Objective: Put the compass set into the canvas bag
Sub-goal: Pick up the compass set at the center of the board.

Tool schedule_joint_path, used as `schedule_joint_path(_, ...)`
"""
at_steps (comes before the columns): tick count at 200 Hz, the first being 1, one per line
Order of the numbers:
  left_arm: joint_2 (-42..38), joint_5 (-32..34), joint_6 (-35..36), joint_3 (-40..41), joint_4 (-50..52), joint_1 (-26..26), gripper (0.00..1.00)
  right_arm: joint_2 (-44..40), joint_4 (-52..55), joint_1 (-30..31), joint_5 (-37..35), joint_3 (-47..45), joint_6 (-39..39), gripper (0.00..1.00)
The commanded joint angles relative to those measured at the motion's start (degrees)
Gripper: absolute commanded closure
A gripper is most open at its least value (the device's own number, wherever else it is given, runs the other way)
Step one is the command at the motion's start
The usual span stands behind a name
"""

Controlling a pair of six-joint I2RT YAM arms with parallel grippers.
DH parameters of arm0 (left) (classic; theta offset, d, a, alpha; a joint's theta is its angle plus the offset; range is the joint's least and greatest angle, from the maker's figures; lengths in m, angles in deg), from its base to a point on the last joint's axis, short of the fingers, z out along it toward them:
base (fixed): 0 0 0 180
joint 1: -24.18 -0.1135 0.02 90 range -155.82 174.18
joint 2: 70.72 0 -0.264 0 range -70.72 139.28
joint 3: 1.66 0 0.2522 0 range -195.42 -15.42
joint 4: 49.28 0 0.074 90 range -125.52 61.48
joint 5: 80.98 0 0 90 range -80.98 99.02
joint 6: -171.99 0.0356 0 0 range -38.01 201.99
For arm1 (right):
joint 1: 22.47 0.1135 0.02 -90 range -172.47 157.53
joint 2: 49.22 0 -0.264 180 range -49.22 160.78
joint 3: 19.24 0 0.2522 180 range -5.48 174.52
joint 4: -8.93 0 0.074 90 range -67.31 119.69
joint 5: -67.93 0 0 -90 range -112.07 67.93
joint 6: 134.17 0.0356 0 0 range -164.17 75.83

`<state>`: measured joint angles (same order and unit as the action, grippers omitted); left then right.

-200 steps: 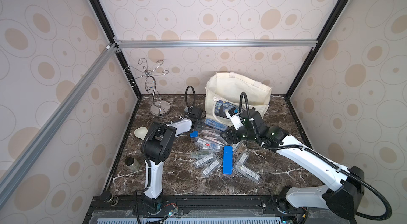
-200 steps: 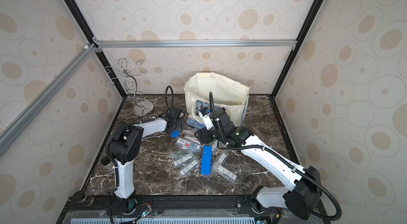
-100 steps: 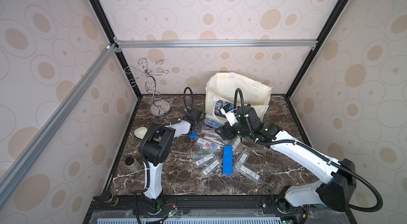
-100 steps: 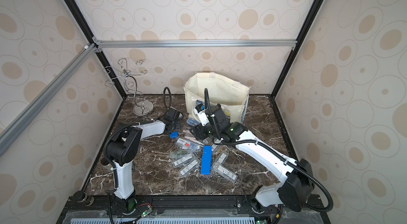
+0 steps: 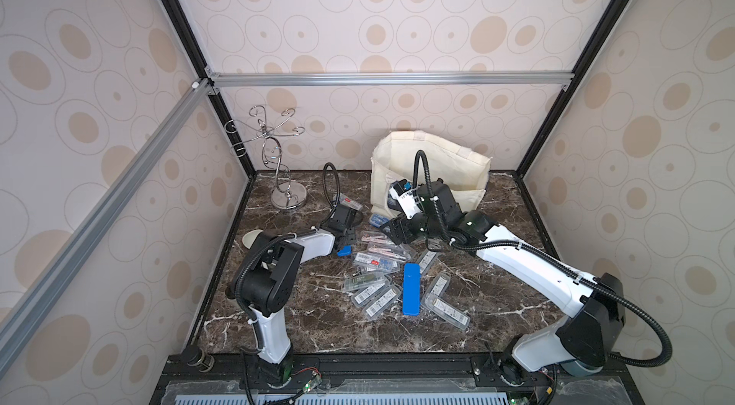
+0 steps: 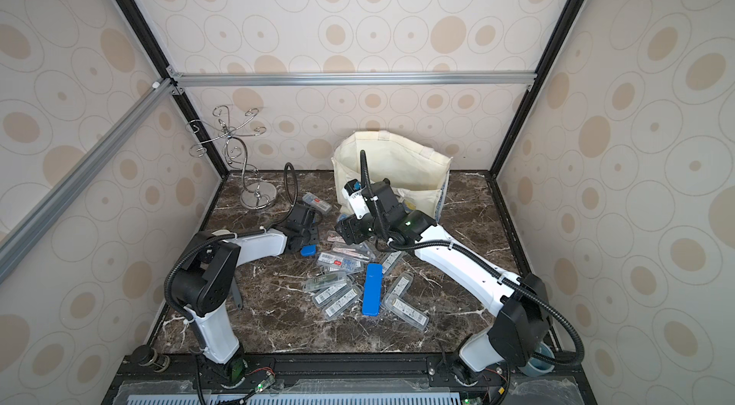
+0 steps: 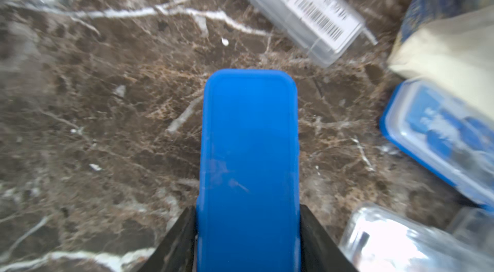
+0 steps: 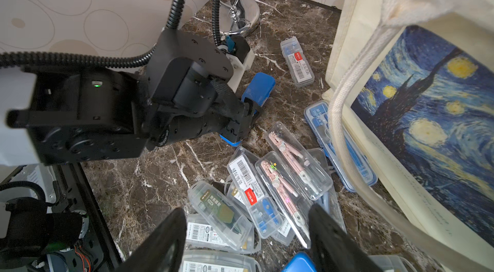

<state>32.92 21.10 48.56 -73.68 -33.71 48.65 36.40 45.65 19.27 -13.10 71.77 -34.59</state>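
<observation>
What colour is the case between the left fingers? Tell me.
Plain solid blue: the case shows best in the left wrist view.

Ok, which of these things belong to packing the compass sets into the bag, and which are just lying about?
Belong to the job:
canvas bag
blue case, gripped by the left fingers
second blue case
clear compass cases

Just lying about:
wire stand
pale round object
</observation>
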Motion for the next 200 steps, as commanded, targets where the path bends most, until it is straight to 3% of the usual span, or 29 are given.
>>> schedule_joint_path(1,-4.67,1.06,1.84,0.90,-4.12,-0.21,0.45,1.58,2.04,0.42,-0.68,2.97,-0.04,0.26)
schedule_joint_path(37,-11.86,-4.80,3.61,7.05,-12.35,-0.21,0.45,3.56,3.37,0.43,-1.04,5.87,0.23,0.26)
schedule_joint_path(84,-21.18,-21.01,5.48,18.14,-29.88,-0.21,0.44,6.29,5.19,0.42,-1.71,11.59,0.43,0.26)
schedule_joint_path(114,-24.87,-27.18,4.87,24.54,-41.59,0.13,0.44,9.27,7.09,0.42,-2.51,16.52,1.24,0.26)
schedule_joint_path(145,-27.53,-29.17,5.36,29.19,-50.45,0.83,0.43,14.32,11.81,0.42,-3.30,23.49,2.01,0.28)
schedule_joint_path(200,-28.99,-29.06,7.71,31.37,-56.44,1.37,0.40,21.39,15.53,0.39,0.84,33.33,4.81,0.32)
